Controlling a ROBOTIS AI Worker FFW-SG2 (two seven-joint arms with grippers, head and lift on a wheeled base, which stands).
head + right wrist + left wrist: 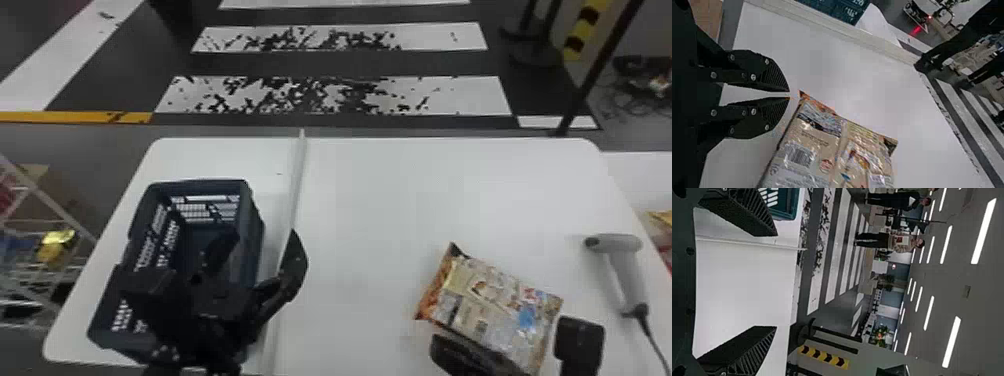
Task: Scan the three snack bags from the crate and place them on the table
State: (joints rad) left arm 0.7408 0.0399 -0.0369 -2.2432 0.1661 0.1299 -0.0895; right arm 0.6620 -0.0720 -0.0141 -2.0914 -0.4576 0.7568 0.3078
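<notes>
Head view: the snack bag [492, 302] lies on the table [380, 210], presumably light, slippery, crushable; my left gripper [265, 234] partly hides the crate's [254, 220] interior.

Left wrist view: fingers spread, empty; crate cut off.

Right wrist view: my right gripper [789, 94], tips nearly together, empty; bag partly cut off, best pinched by a sealed end.

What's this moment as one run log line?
left tool: open, near crate | right tool: nearly shut, beside snack bag | snack bag: on table, barcode up | scanner: on table
</notes>
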